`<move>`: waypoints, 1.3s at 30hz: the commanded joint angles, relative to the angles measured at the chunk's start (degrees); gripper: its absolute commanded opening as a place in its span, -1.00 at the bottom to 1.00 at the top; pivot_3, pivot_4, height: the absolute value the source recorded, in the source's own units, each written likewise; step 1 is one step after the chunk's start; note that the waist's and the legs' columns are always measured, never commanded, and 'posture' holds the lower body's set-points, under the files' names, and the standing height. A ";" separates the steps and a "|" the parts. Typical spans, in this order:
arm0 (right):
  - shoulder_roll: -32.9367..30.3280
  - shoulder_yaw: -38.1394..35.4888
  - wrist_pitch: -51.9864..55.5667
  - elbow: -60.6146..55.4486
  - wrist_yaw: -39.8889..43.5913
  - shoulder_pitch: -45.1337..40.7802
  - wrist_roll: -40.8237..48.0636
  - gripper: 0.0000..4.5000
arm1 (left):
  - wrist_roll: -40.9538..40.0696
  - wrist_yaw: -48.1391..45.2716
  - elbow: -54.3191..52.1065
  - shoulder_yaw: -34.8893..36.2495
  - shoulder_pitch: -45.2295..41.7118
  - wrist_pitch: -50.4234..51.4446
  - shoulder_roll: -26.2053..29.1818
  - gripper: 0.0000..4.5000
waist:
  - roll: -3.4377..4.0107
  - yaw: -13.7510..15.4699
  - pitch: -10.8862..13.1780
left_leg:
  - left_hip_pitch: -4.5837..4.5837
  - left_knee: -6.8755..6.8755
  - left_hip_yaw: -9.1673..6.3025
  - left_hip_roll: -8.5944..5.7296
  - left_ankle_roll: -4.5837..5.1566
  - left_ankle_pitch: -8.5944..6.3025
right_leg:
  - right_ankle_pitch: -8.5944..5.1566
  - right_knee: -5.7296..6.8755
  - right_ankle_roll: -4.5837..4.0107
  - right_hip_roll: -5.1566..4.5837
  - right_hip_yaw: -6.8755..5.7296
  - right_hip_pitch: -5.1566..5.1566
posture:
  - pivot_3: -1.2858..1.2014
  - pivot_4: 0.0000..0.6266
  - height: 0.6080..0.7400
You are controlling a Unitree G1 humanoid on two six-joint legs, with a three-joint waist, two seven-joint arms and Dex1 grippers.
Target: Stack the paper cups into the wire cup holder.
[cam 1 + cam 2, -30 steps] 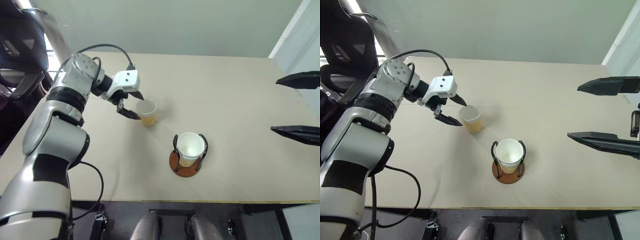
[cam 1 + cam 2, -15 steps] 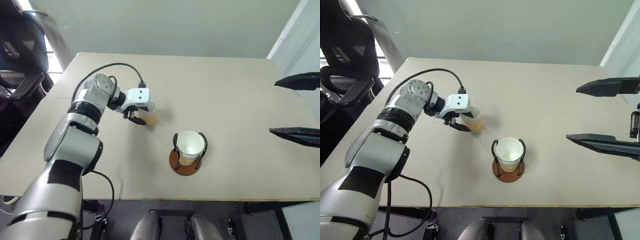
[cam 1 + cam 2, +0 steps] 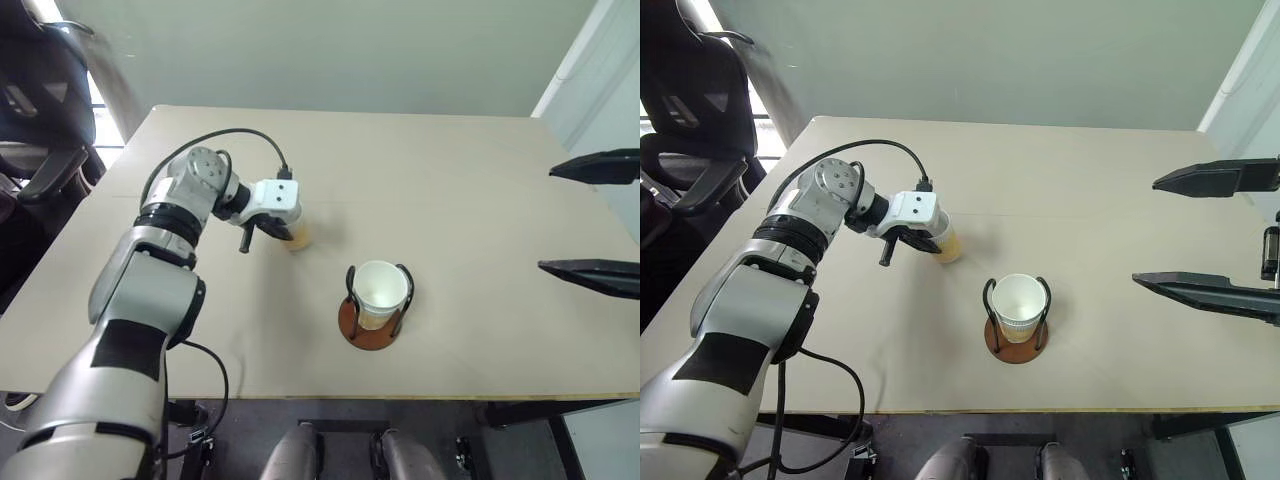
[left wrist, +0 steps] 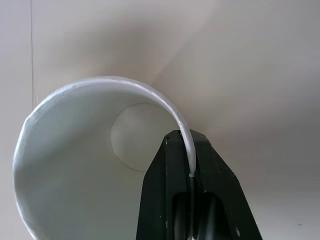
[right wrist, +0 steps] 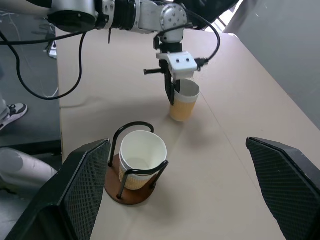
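The left gripper (image 4: pixel 189 165) is clamped tight on the white rolled rim of a tan paper cup (image 5: pixel 184 101) — one black finger (image 4: pixel 167 190) inside the wall, the other outside. That cup stands upright on the beige table (image 3: pixel 470 200), near the wire cup holder with the reddish-brown disc base (image 3: pixel 372 322) and apart from it. Nested in the holder's black wire loops sit stacked paper cups (image 3: pixel 1020 305), white mouth up. Off to the side, the right gripper (image 3: pixel 1215 235) hangs above the table edge — fingers spread wide, nothing between them.
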 commanded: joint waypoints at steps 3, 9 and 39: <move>-0.57 -1.66 -1.30 1.48 1.06 -0.50 -1.31 1.00 | -13.85 -8.51 -6.98 -0.53 -9.01 3.69 2.78 -0.99 | -0.07 0.11 0.00 | -0.20 0.02 -0.06 0.01 0.02 -0.01 | 0.04 -0.05 -0.01 0.00 -0.04 -0.14 | 0.03 -0.52 1.00; -1.37 -3.63 0.21 1.40 6.31 0.48 -0.36 1.00 | -54.81 -8.51 -41.57 -20.28 -16.10 19.79 15.85 -0.99 | 0.00 -0.16 -0.05 | -0.45 -0.05 0.12 0.00 -0.26 0.13 | 0.08 -0.25 0.04 0.00 -0.07 -0.33 | 0.03 -0.52 1.00; -0.51 -16.48 11.68 -7.15 7.60 6.48 -1.40 1.00 | -69.55 -8.51 -46.77 -63.03 -24.79 -0.79 15.01 -0.99 | 0.80 -0.59 0.36 | 0.03 -0.02 0.02 0.15 0.08 -0.47 | -0.16 -0.16 -0.20 0.00 -0.11 0.17 | 0.03 -0.52 1.00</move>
